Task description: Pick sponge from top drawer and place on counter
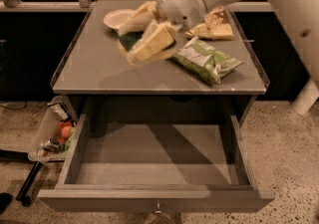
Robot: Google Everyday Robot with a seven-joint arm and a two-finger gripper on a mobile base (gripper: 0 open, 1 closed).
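1. Sponge (130, 40) is up in the air above the counter (94, 71), left of centre, its dark green face peeking out between the cream fingers.
2. Gripper (137, 44) is clamped on it, one finger above and one below, and hangs over the counter just in front of the white bowl (117, 18).
3. Handling call: foam, so likely very light and squashy. It should give under the squeeze, not slip, and a drop would not hurt it.
4. Best hold looks like the one in use, across the two flat faces and near the middle, so the soft body does not fold or pivot.
5. Top drawer (75, 153) stands pulled out below with a bare floor, knob (158, 210) at the front.
6. Count: one sponge, one bowl, one green snack bag (207, 58) just right of the gripper.
7. One more snack bag lies behind it. Part of that bag shows, and the arm hides the rest.
8. One clear bin (50, 136) of odds and ends sits on the floor, left of the drawer.
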